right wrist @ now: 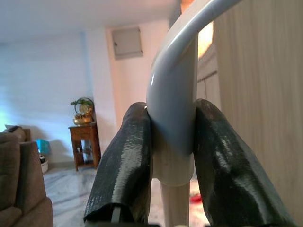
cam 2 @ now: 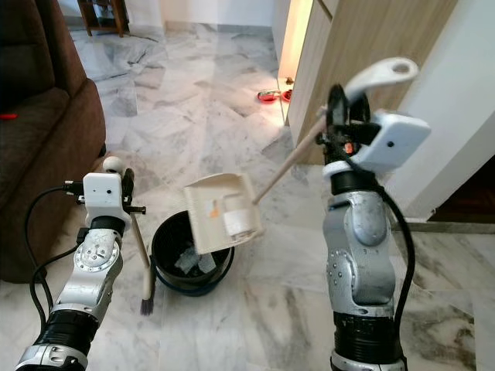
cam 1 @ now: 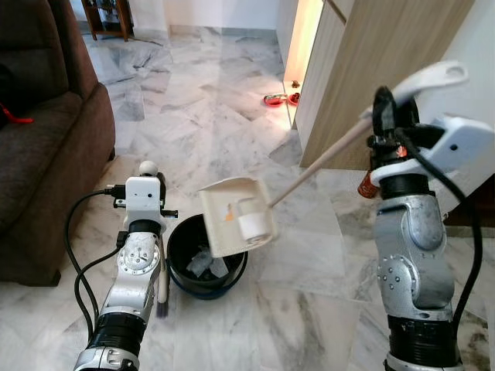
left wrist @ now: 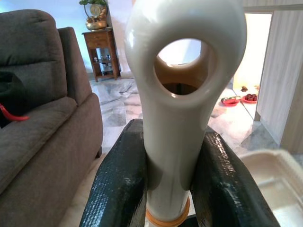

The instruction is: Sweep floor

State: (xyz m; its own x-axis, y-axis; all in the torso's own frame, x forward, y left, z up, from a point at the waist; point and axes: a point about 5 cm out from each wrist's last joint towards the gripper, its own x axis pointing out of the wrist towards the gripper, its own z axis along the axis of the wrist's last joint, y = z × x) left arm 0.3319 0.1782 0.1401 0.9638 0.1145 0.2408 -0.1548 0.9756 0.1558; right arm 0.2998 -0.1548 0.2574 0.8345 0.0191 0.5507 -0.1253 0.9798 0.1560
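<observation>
My right gripper (right wrist: 173,161) is shut on the long pale handle (cam 1: 325,158) of a cream dustpan (cam 1: 236,216). The pan hangs tilted, mouth down, over a black bin (cam 1: 176,232) on the marble floor. White crumpled bits (cam 1: 203,264) lie inside the bin. My left gripper (left wrist: 173,179) is shut on the white looped handle (left wrist: 180,94) of a small brush. The brush stands upright beside the bin's left side, its dark bristles (cam 2: 146,297) down at the floor.
A brown sofa (cam 1: 46,139) stands close on the left. A wooden cabinet (cam 1: 371,69) and white wall rise on the right. Two red bowls (cam 1: 278,99) sit by the cabinet's foot. A wooden side table (cam 1: 108,19) stands far back. Open marble floor lies ahead.
</observation>
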